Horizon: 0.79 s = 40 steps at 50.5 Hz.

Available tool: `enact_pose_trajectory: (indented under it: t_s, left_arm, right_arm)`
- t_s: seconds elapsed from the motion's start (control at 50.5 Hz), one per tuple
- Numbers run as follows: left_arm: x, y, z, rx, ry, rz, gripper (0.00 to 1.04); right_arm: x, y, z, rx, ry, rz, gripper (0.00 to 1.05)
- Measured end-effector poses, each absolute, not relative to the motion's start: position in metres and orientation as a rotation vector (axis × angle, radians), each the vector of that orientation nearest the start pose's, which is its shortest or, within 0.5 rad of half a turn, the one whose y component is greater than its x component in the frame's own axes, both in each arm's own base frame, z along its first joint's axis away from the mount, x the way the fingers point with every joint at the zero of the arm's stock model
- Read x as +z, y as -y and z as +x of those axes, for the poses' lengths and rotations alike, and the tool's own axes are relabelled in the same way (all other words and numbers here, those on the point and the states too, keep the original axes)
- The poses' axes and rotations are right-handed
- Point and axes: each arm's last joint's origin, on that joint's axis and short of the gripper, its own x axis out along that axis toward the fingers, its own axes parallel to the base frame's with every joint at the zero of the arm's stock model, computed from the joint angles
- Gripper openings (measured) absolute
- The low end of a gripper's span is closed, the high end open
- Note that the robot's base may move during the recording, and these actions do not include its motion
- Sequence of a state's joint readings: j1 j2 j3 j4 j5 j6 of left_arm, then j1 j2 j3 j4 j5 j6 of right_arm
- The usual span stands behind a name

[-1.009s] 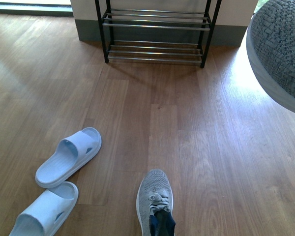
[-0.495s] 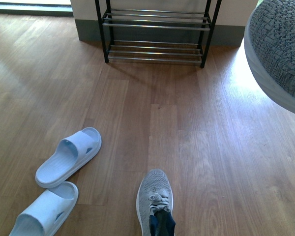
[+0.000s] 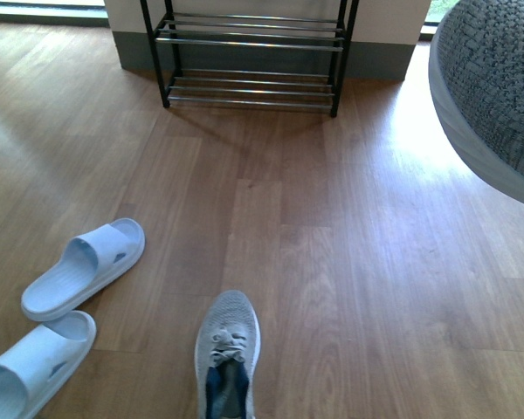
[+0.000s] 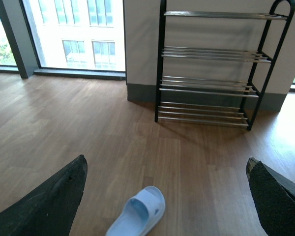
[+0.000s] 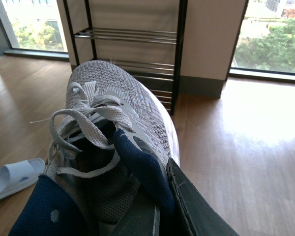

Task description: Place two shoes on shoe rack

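One grey sneaker (image 3: pixel 228 349) lies on the wooden floor at the near edge of the front view, toe toward the shoe rack (image 3: pixel 249 44). The other grey sneaker (image 5: pixel 118 123) is held up off the floor; its knit side and white sole (image 3: pixel 498 87) fill the front view's upper right. My right gripper (image 5: pixel 157 196) is shut on its navy collar, one finger inside and one outside. The black rack (image 5: pixel 128 37) with chrome bars stands behind it against the wall. My left gripper (image 4: pixel 167 196) is open above the floor, facing the rack (image 4: pixel 209 88), with nothing between its fingers.
Two light blue slippers (image 3: pixel 83 266) (image 3: pixel 35 367) lie on the floor at the near left; one slipper (image 4: pixel 137 214) shows below my left gripper. A wall with grey skirting (image 3: pixel 375 61) backs the rack, with windows (image 4: pixel 73 34) to either side.
In the front view the rack, the slippers and the floor sneaker have all slid left. The held sneaker stays at the upper right.
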<state>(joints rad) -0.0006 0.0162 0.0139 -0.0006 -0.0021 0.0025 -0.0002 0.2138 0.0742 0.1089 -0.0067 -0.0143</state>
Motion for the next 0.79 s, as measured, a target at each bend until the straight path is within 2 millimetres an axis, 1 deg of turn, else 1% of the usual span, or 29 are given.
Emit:
enact_pose_trajectory:
  t_s: [0.218, 0.792]
  left_arm:
    - [0.1669, 0.0001, 0.0979, -0.002, -0.003, 0.002, 0.95]
    - [0.1669, 0.0001, 0.0979, -0.001, -0.003, 0.002, 0.95]
  right_arm:
    - [0.1817, 0.0006, 0.1097, -0.015, -0.032, -0.015, 0.01]
    - [0.1814, 0.0002, 0.1096, -0.004, -0.032, -0.015, 0.01]
